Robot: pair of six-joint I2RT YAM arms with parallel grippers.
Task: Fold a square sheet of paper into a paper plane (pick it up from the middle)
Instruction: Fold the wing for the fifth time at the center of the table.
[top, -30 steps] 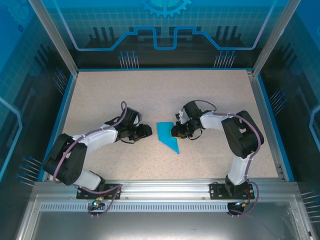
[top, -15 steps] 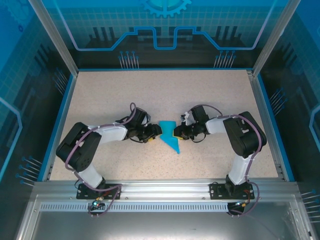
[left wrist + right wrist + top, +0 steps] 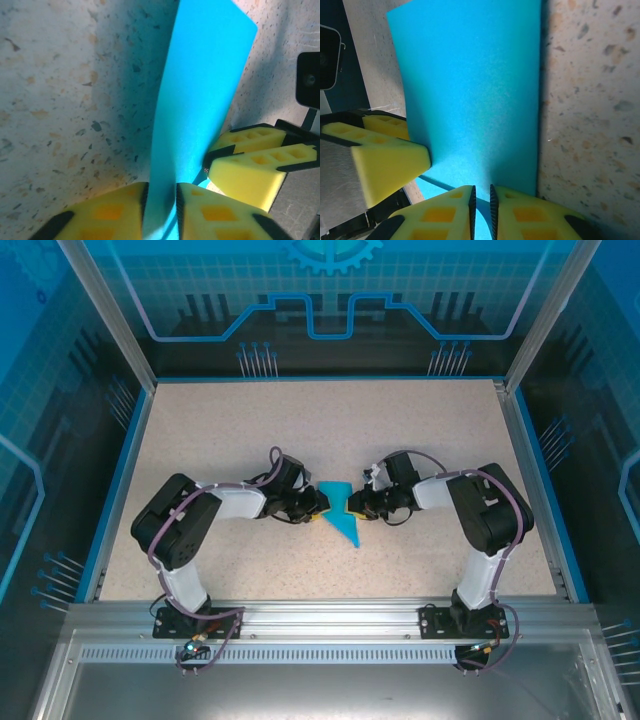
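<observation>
Where clamped, holds square sheet of paper (image 3: pixel 343 522) edge-up at centre of table (image 3: pixel 200 430) — one edge between closing pads of left gripper (image 3: pixel 160 192), opposite edge nipped in right gripper (image 3: pixel 481 192), facing it.

Speckled beige tabletop (image 3: pixel 330 420) inside a blue-lit enclosure.
Blue rim (image 3: pixel 330 377), aluminium posts (image 3: pixel 106 315) at the upper corners, translucent circuit-patterned panels (image 3: pixel 330 290) behind.

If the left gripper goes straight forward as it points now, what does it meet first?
It is closing on the teal paper; ahead, probably the yellow fingers of the right gripper, slightly off its line, though depth is unclear.
</observation>
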